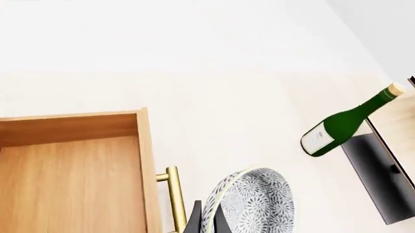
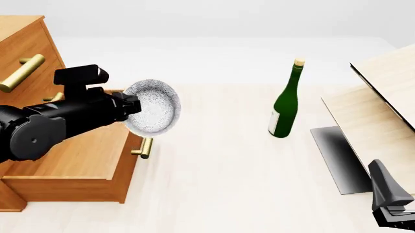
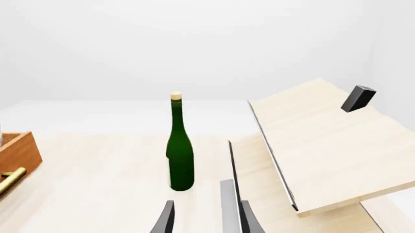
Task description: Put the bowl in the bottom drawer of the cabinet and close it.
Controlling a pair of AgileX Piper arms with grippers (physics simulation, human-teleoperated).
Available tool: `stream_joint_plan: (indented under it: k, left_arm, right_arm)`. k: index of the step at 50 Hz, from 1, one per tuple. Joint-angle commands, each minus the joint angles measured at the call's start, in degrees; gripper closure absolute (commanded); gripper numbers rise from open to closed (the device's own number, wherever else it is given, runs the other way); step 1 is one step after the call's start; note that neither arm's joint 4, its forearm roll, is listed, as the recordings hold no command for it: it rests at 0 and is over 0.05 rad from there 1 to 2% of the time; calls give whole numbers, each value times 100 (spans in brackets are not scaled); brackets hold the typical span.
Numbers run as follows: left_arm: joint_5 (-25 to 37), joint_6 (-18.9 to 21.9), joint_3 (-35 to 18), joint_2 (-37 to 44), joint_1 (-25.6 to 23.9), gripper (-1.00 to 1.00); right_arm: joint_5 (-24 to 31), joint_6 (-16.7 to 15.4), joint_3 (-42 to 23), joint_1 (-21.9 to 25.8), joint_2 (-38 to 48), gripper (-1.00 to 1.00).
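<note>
The left gripper [image 2: 133, 108] pinched the bowl [image 2: 153, 107] by its rim, carried in the air just above the handle end of the bottom drawer [image 2: 77, 158], which stood open. Dropping in and closing remained. The right gripper [image 3: 204, 218] hung spread, idle.

You get bright, even, diffuse light with no glare and everything sharp edge to edge. Shadows stay faint; the pale light-wood tabletop [image 2: 220, 184] washes out toward the white background.
</note>
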Motion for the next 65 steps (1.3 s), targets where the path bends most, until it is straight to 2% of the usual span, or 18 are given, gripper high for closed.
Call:
stream_joint_plan:
  k: [1, 20, 40, 49, 52, 65]
  left_arm:
    - [156, 120, 145, -433, 376, 100]
    - [359, 293, 340, -907, 988, 100]
    - [312, 399, 648, -1164, 1750, 100]
    - [156, 319, 789, -1110, 1931, 100]
    - [163, 312, 852, -1117, 2174, 100]
    - [-26, 316, 921, -925, 2390, 100]
  right_arm:
    - [0, 0, 0, 1, 0, -100]
    - [0, 0, 0, 0, 0, -100]
    - [0, 0, 0, -1, 0, -100]
    - [0, 0, 0, 0, 0, -100]
    - [-1, 0, 0, 1, -1, -100]
    - [0, -1, 0, 1, 0, -100]
